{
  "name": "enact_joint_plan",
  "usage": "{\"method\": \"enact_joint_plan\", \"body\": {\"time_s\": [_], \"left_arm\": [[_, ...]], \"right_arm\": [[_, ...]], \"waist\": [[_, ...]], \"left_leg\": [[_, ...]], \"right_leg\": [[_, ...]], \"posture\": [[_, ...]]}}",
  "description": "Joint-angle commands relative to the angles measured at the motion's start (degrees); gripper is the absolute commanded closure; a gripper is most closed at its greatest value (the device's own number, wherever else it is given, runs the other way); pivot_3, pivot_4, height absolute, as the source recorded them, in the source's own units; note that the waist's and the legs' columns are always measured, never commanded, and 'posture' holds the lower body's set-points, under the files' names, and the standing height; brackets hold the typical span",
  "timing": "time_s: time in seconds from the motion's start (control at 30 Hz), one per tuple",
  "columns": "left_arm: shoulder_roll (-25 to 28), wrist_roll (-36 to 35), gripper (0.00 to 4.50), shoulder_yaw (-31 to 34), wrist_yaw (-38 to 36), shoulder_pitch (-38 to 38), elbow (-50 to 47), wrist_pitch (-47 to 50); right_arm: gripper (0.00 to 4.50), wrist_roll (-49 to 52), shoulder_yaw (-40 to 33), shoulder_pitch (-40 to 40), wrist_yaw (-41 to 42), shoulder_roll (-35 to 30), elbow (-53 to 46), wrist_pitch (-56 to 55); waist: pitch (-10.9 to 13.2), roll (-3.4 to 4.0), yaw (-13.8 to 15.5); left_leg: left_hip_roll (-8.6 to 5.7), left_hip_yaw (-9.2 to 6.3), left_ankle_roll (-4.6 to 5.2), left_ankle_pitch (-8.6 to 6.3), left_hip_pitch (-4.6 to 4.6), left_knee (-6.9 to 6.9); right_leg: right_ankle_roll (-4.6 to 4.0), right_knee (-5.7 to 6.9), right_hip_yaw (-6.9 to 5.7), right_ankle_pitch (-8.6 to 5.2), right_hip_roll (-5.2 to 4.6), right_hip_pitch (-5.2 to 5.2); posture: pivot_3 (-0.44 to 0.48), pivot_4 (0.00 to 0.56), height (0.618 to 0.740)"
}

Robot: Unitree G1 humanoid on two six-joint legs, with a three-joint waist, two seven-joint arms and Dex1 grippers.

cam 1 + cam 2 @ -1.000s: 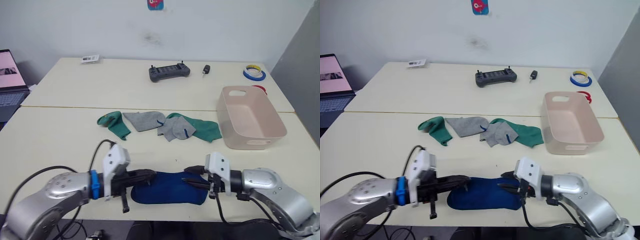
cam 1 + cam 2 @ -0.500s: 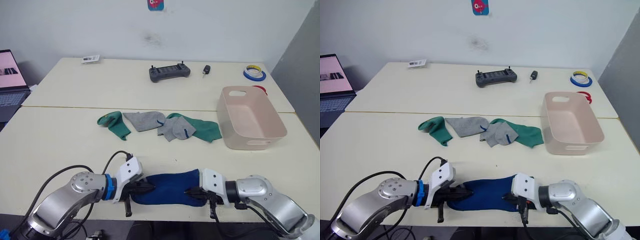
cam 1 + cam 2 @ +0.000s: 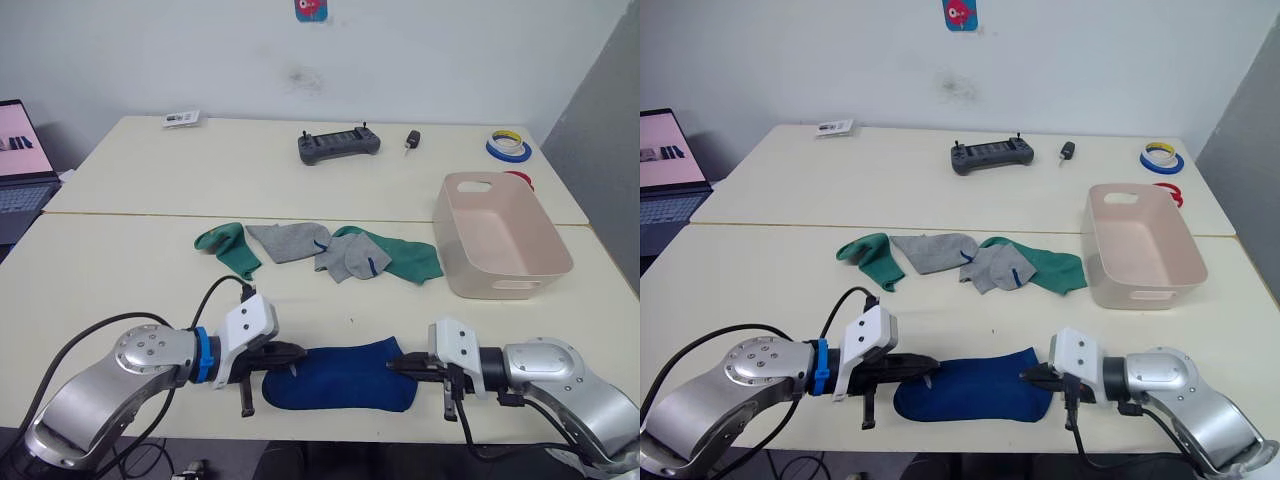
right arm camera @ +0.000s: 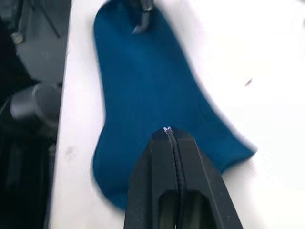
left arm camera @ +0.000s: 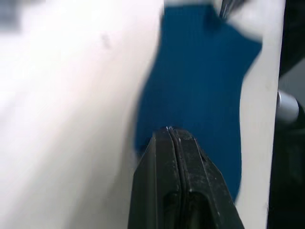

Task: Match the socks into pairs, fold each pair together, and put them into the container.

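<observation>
A blue sock (image 3: 338, 377) lies flat near the front edge of a cream table (image 3: 130, 280), stretched sideways between the robot's two arms. The left gripper (image 3: 292, 357) sits at the sock's left end with its two black fingers (image 5: 171, 157) pressed together; whether they pinch the fabric cannot be told. The right gripper (image 3: 396, 365) sits at the sock's right end, its fingers (image 4: 169, 157) likewise pressed together, and again a pinch on the fabric cannot be confirmed. Behind the blue sock, toward the middle of the table, the other socks lie in a loose row: a green sock (image 3: 228, 247) to the left, a grey sock (image 3: 288, 241) beside it, a second grey sock (image 3: 348, 259) with a small blue mark overlapping the first, and a second green sock (image 3: 400, 256) partly under that one. To the right of this row, well apart from the blue sock, stands a pale pink tub (image 3: 545, 262) with a handle slot at each end. Far behind the blue sock, near the wall, lie a dark handheld controller (image 3: 338, 143), a small dark key fob (image 3: 411, 139), tape rolls (image 3: 508, 146) behind the tub, and a small card (image 3: 180, 118). A laptop (image 3: 22, 160) shows at the far left.
</observation>
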Motion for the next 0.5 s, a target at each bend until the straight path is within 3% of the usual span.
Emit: {"method": "enact_joint_plan", "body": {"time_s": [0.03,0.2,0.5], "left_arm": [[-0.78,2.5,4.5,-3.84,0.32,0.99,-1.16,-0.58],[-2.5,8.2,4.5,-8.04,2.32,2.95,3.19,-2.61],[-3.52,9.68,4.5,-7.39,2.68,6.37,6.44,-5.5]], "right_arm": [[4.48,-4.07,4.35,-1.83,-1.98,2.04,0.5,-0.61],[4.48,-10.23,8.86,-3.31,-3.63,3.52,5.41,-1.27],[4.48,-8.94,1.8,1.85,0.96,-3.8,7.0,-6.72]], "waist": [[0.0,0.0,-0.19],[0.01,0.01,0.02],[-0.05,0.02,0.07]], "left_leg": [[0.01,0.04,0.0,0.0,0.01,0.0],[0.01,-0.01,0.0,0.0,-0.04,0.0],[-0.01,0.01,0.01,0.0,0.05,0.06]], "right_leg": [[0.0,-0.01,0.03,0.0,0.0,-0.01],[-0.01,0.04,0.0,0.01,0.01,-0.09],[-0.01,0.07,0.01,0.0,-0.03,0.03]], "posture": [[0.0,0.15,0.74],[0.0,0.15,0.74],[0.0,0.15,0.74]]}}
